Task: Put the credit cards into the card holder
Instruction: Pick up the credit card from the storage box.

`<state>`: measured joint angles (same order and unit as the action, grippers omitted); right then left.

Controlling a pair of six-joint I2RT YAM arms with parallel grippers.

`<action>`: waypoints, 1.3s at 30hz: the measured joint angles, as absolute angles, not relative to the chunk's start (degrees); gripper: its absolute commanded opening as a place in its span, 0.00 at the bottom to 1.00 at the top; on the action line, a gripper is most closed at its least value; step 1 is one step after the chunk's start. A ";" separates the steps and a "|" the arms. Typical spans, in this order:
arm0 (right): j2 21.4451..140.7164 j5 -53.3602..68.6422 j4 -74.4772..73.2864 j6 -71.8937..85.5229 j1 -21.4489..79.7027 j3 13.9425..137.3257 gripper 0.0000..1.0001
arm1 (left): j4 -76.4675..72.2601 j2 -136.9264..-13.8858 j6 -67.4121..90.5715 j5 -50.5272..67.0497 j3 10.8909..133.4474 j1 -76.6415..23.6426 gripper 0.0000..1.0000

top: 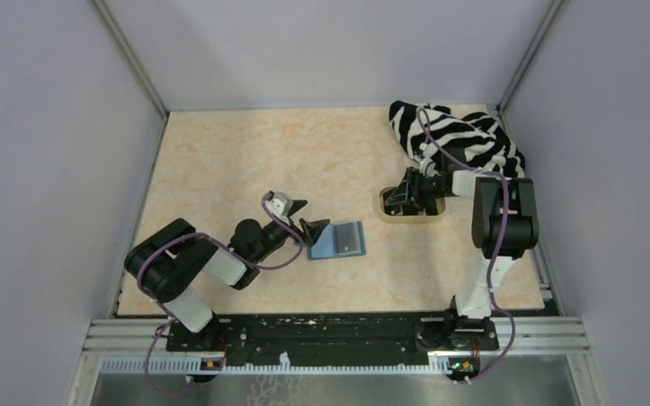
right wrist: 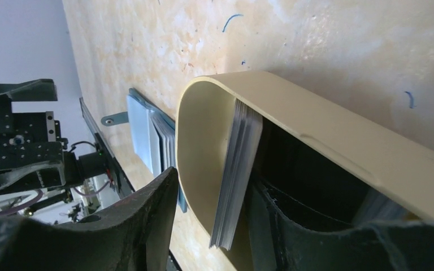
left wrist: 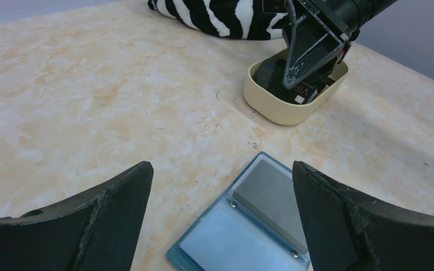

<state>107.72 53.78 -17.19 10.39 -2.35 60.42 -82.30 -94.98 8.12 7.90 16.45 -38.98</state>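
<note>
The teal card holder (top: 337, 241) lies open on the table, a grey card (left wrist: 277, 197) in its far pocket. My left gripper (top: 309, 218) hovers open just over its near side, and in the left wrist view the left gripper (left wrist: 221, 169) has nothing between its fingers. A stack of credit cards (right wrist: 237, 175) stands on edge against the end wall of the tan tray (right wrist: 339, 135). My right gripper (right wrist: 215, 186) straddles the stack, its fingers part open. Black cards (left wrist: 308, 90) show in the tray.
A zebra-striped cloth (top: 465, 139) is heaped at the back right corner, just behind the tray (top: 432, 218). Grey walls close the table on three sides. The right arm's elbow stands at the table's right edge.
</note>
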 measured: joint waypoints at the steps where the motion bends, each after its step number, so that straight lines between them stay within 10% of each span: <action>1: 108.07 53.67 -17.47 10.26 -1.85 60.45 0.47 | -82.30 -95.00 8.12 7.90 16.45 -38.98 0.99; 39: 107.85 55.27 -21.10 8.58 -8.67 61.32 0.23 | -82.35 -95.00 8.14 7.90 16.45 -38.98 0.99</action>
<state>107.85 55.27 -21.10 8.58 -8.67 61.32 -82.35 -95.00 8.14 7.90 16.45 -38.98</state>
